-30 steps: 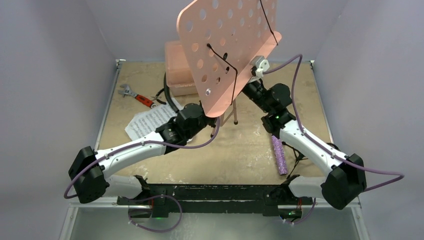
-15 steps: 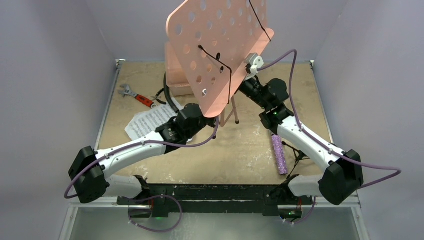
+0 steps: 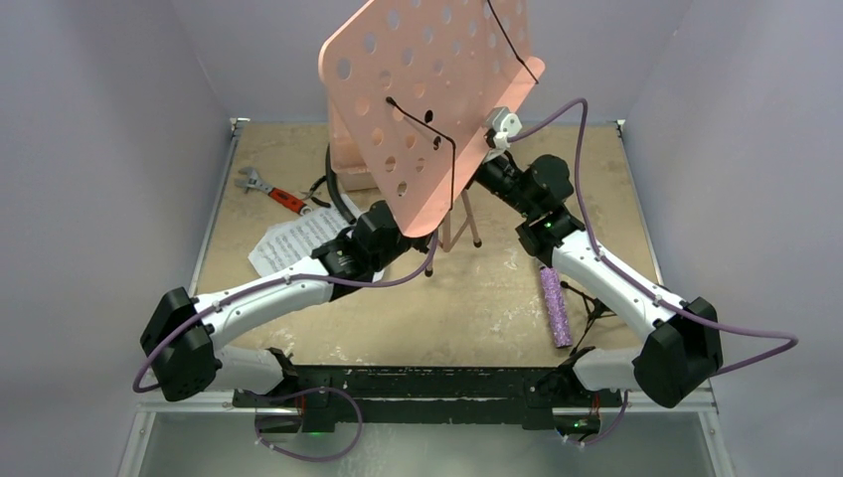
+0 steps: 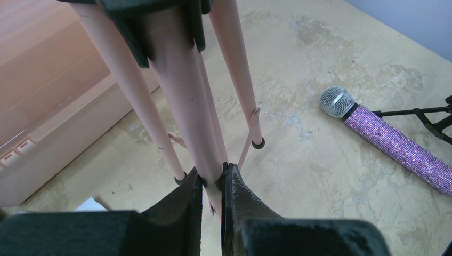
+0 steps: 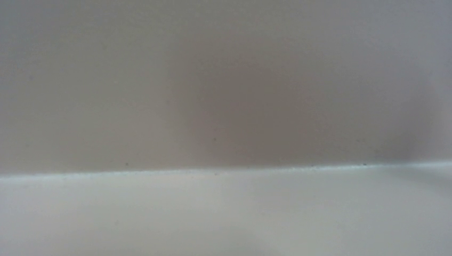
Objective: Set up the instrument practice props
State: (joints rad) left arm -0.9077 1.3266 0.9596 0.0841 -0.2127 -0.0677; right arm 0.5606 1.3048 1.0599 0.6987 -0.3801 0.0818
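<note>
Pink perforated music stand (image 3: 427, 99) stood near the middle of the surface (image 3: 477, 298), its round-holed desk tilted and rising high above the arms, with thin black wire page-holders across it. Below, three slim pink legs with black caps splayed from a central pole. The left claw (image 4: 212, 181) was pinching that pole low down, dark fingers (image 4: 186, 197) pressed on either side. The right claw (image 3: 489, 154) reached up to the desk's lower right edge; its camera saw only a blurred grey plane, so I could not tell whether it was spread or gripping.

White sheet-music pages (image 3: 293, 243) lay to the left, partly under the left arm. The purple glittery microphone (image 4: 394, 144) lay flat to the right beside the right arm, grey head toward the stand, the black tripod mic stand (image 3: 593, 310) just beside it. A pink box (image 4: 53, 106) sat behind the legs, close to them, and a red-handled wrench (image 3: 270, 189) lay near the left edge. Walls closed three sides; bare surface lay between the arms.
</note>
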